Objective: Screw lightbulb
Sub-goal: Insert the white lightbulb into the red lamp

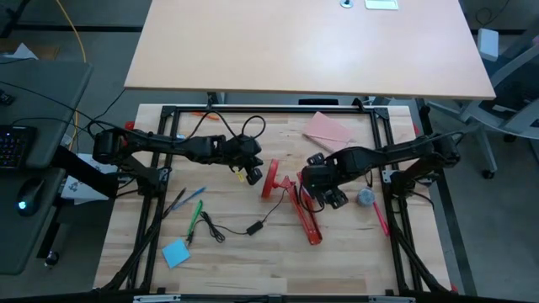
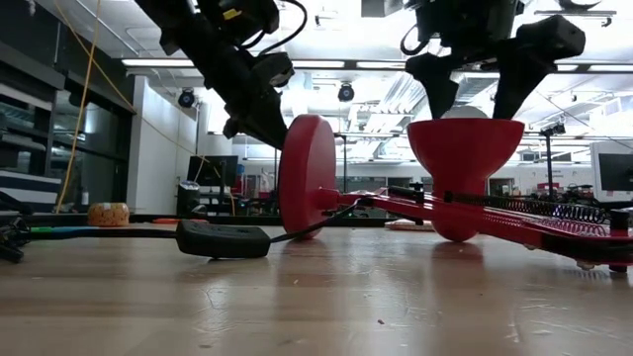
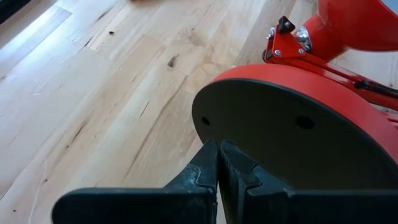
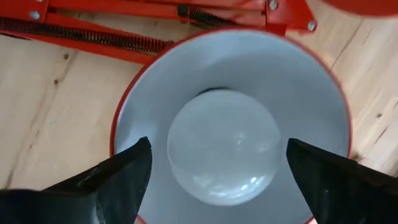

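The lightbulb [image 4: 222,147] sits inside the red lamp's shade [image 4: 143,93], its white dome facing up out of the cup; in the low view only its crown [image 2: 463,113] peeps above the rim, so it looks seated in the socket; how far it is threaded cannot be told.

The right gripper [image 4: 217,180] hangs directly over the shade, its 2 fingers [image 4: 118,177] spread wide, 1 on each side of the dome and not touching it; the low view shows the same stance, a dark prong on either side of the shade mouth [image 2: 465,133].

The left gripper [image 3: 219,167] has its fingers pressed together with nothing visible between them, the tips resting against the lamp's round red base [image 3: 292,134], which stands on edge on the wooden surface [image 1: 236,252]; this looks like a brace against the lamp rolling.

Judged from this, the step in hand is taking hold of the bulb to turn it. To do it well:
1. keep the right fingers centred on the dome, so both pads meet the glass together;
2. close gently; the bulb is smooth, round and fragile, and a skewed pinch may slip or tilt it in the thread;
3. turn about the socket's own axis, with the left gripper pressing on the base so the lamp does not twist along.
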